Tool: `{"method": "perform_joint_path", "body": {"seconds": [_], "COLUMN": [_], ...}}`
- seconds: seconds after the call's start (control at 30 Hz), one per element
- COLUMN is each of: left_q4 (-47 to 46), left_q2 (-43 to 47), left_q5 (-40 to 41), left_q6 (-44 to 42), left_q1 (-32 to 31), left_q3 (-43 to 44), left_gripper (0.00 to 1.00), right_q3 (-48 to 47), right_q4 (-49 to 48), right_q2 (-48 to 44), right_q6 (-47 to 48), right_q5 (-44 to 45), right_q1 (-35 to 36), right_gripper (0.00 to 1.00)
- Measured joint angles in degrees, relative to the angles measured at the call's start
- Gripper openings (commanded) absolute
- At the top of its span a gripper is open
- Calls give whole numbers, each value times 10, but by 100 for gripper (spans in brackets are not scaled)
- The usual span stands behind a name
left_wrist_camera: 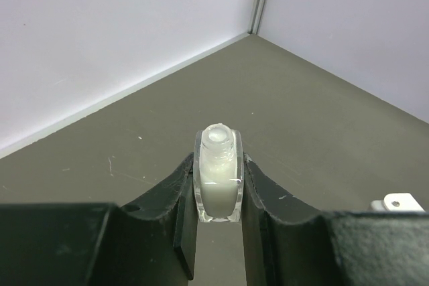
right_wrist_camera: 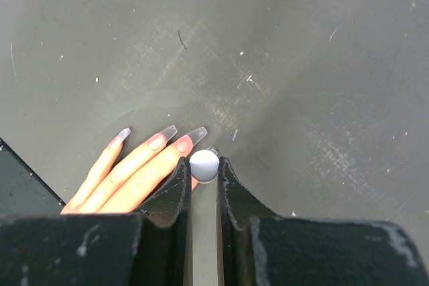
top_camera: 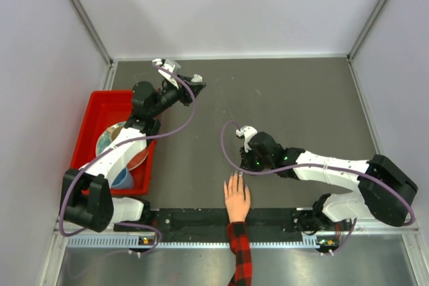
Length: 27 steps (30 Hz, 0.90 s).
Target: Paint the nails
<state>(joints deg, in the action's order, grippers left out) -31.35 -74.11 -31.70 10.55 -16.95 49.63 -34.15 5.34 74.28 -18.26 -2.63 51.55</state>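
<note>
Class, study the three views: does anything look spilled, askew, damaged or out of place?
Nothing is spilled or broken. The bottle sits uncapped but upright in the left hand; the right hand pinches a white cap close by the nails. Only the table and the gripper fingers show scuffs and scratches.

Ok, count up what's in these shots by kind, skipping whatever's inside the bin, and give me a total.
Grippers: 2, the left gripper and the right gripper
Human hand: 1
Small glass bottle: 1, pinched in the left gripper
White round cap: 1, pinched in the right gripper
Red bin: 1
Total: 6
</note>
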Motion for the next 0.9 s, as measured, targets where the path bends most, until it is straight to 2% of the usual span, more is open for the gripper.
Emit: {"method": "perform_joint_path", "body": {"seconds": [0.9], "left_q4": [0], "left_q2": [0], "left_q5": [0], "left_q6": [0], "left_q1": [0], "left_q3": [0], "left_gripper": [0], "right_q3": [0], "right_q4": [1], "right_q2": [-10], "right_q6": [2], "right_q5": [12], "right_q1": [0], "right_gripper": [0]}}
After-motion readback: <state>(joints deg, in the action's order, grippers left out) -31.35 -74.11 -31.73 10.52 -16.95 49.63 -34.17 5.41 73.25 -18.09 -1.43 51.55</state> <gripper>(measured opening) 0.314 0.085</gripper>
